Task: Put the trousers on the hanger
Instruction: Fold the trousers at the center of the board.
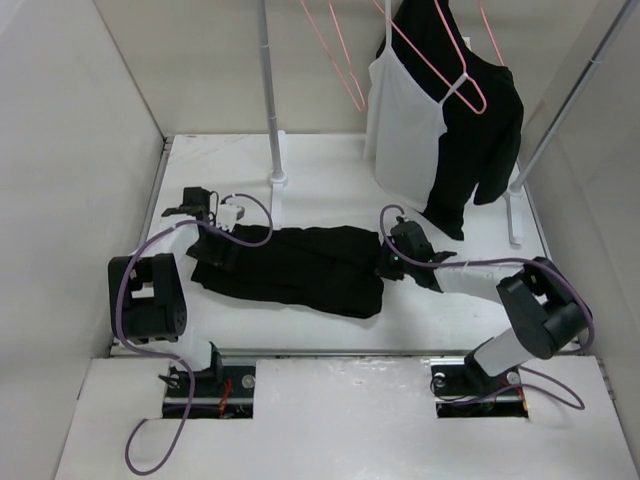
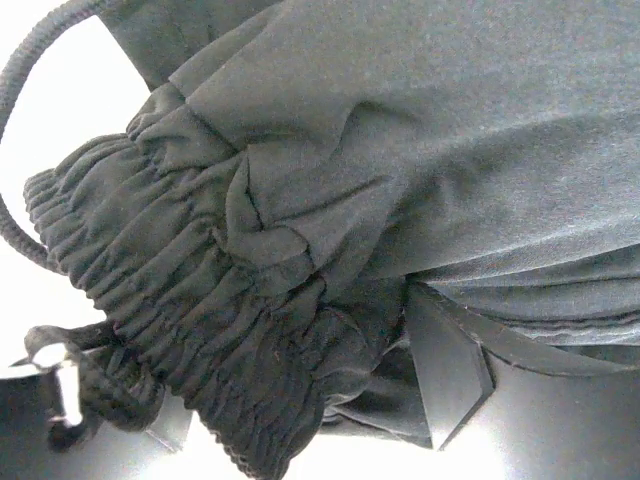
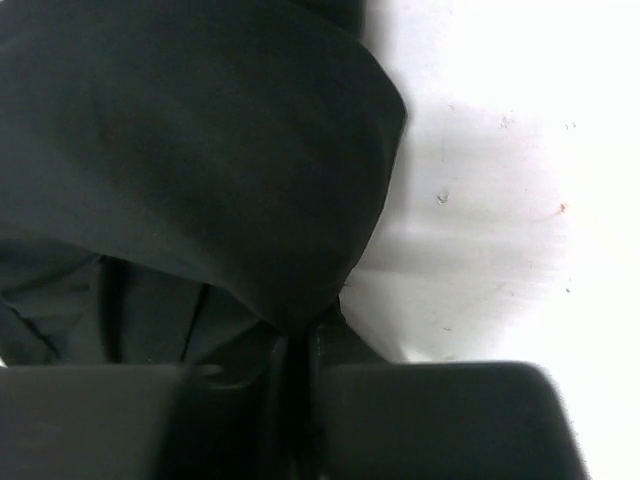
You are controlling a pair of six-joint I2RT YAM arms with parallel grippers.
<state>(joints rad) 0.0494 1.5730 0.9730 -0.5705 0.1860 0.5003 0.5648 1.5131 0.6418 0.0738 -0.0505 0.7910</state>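
Note:
The black trousers (image 1: 300, 265) lie folded across the middle of the table. My left gripper (image 1: 213, 255) is at their left end, part open over the bunched elastic waistband (image 2: 200, 300), with a drawstring loop beside it. My right gripper (image 1: 388, 262) is at their right end, and its fingers (image 3: 400, 420) pinch a fold of black fabric (image 3: 200, 150). The bare pink wire hanger (image 1: 356, 97) hangs from the rail at the back, well away from both grippers.
A second pink hanger (image 1: 455, 75) at the back right carries a white camisole (image 1: 400, 130) and a black top (image 1: 485, 140). The rack's white poles (image 1: 270, 90) (image 1: 560, 120) stand on the table. White walls close in both sides.

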